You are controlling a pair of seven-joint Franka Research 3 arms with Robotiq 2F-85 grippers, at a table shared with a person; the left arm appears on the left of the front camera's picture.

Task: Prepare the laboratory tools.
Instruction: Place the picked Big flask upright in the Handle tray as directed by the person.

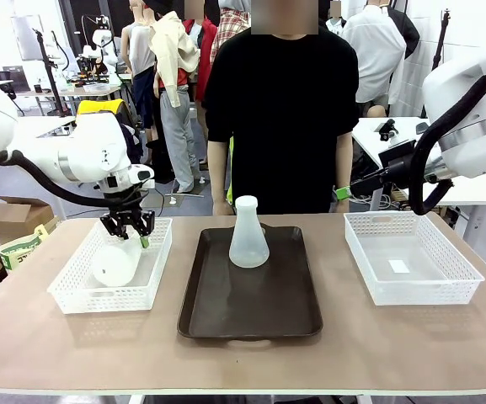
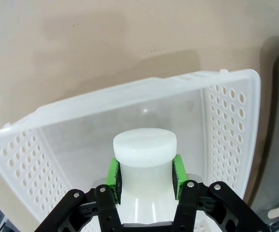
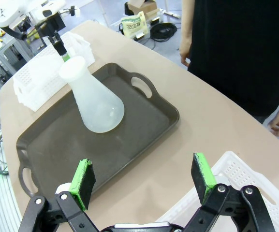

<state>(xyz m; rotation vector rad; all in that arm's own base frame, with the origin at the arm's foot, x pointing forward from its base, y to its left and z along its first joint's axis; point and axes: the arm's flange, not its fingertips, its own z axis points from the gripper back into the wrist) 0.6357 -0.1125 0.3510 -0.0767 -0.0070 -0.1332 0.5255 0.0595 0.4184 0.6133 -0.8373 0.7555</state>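
At the left of the front view, the left gripper (image 1: 130,229) is clamped on the neck of a frosted flask (image 1: 116,263) inside the left basket (image 1: 74,296); the flask leans, neck toward upper right, base lower left. A second flask (image 1: 248,236) stands upright, neck up, on the brown tray (image 1: 251,316) at centre. The right gripper (image 3: 144,181) hangs with jaws spread wide and empty.

Bright, even overhead light, soft shadows; wrist views bend at edges.

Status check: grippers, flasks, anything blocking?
Left gripper shut on flask neck in left basket. Right gripper open, holding nothing. Second flask upright on tray. No obstruction.
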